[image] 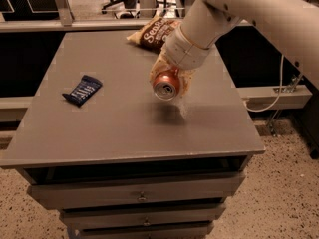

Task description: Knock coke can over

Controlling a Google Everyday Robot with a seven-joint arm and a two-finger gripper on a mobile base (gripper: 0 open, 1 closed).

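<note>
The coke can (166,85) is red with a silver top and pull tab. It is tipped on its side with the top facing the camera, and it hangs a little above the grey table (124,128), right of centre. Its shadow lies on the table just below it. My gripper (173,78) comes down from the upper right on the white arm (209,19) and is shut around the can's body. The fingers are mostly hidden behind the can.
A dark blue snack wrapper (82,90) lies on the left of the table. A brown-and-cream chip bag (154,32) lies at the back edge, partly behind the arm. Drawers are below the tabletop. A white cable (271,96) hangs at the right.
</note>
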